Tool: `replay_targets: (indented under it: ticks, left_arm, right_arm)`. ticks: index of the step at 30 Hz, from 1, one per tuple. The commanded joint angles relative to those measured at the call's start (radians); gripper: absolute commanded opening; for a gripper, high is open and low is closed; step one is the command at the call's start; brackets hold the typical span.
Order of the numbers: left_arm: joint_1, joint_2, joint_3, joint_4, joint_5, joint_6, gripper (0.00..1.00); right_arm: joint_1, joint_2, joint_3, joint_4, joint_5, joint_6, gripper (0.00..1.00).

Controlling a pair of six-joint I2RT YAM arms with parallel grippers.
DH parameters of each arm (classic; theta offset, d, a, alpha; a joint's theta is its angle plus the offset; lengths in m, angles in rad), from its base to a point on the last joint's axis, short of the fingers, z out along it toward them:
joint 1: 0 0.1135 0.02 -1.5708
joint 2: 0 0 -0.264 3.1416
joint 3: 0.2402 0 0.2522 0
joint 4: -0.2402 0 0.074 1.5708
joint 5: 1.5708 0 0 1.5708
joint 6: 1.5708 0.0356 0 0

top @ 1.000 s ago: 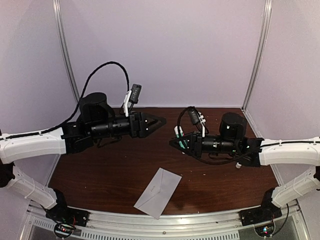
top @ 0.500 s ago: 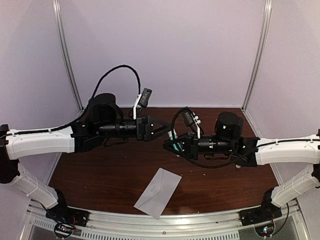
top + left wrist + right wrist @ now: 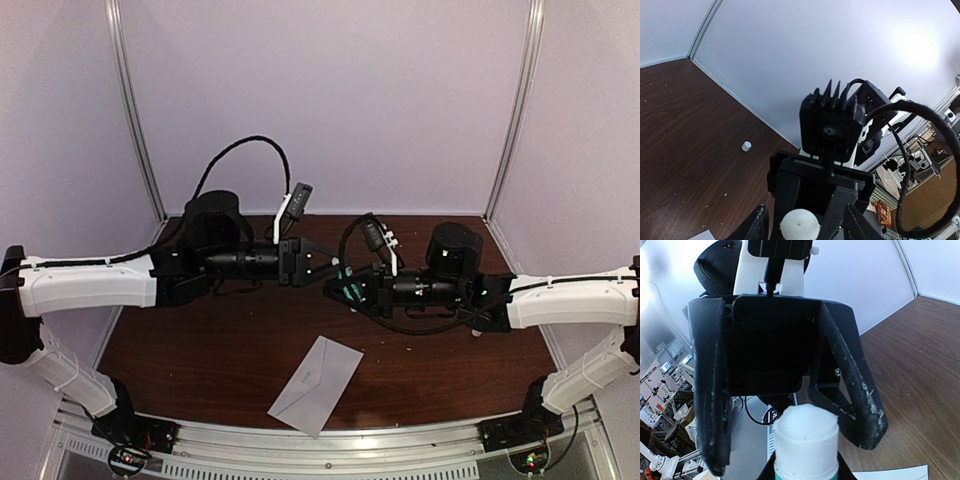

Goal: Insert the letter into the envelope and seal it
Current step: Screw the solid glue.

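Grey-lavender paper at the near edge of the counter (image 3: 200, 350): the envelope (image 3: 316, 385) lies flat and alone, its long axis running diagonally from near-left to far-right. Its nearest corner seems to just reach the metal front rail. The V seam faces up and the flap looks folded down, though which way it points and whether it is stuck I cannot tell. The letter is not visible as a separate sheet, so it may already be inside. Such an envelope should be very light, thin and floppy. It is likely to skate on the smooth wood and hard to pinch from flat, so that near corner or a long edge looks like the best place to take hold, with the body pressed down during gluing. Higher and farther back, over the counter's middle, the right gripper (image 3: 345, 290) is clamped on a teal-banded glue stick (image 3: 805, 440) pointing left. The left gripper (image 3: 326, 266) faces it, its fingers (image 3: 855, 385) part-spread and straddling the white cap with gaps either side. Off to the right, a small white cylinder (image 3: 746, 146) stands under the right arm.
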Motion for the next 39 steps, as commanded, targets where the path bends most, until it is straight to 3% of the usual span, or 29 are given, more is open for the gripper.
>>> replay_targets:
  ticks: [1, 21, 35, 39]
  left_arm:
    - [-0.005, 0.016, 0.011, 0.051, 0.016, -0.003, 0.49]
    - [-0.016, 0.032, 0.005, 0.087, 0.046, -0.036, 0.08]
    - [0.000, -0.012, 0.021, 0.052, -0.044, -0.031, 0.04]
    - [0.016, -0.019, 0.018, 0.038, -0.047, -0.024, 0.04]
  right_arm:
    - [0.006, -0.002, 0.018, 0.031, -0.002, -0.003, 0.00]
    - [0.006, -0.008, 0.004, 0.005, 0.080, -0.005, 0.03]
    - [0.001, -0.088, -0.054, -0.038, 0.044, 0.002, 0.51]
    - [-0.005, -0.131, -0.081, -0.036, 0.032, 0.013, 0.57]
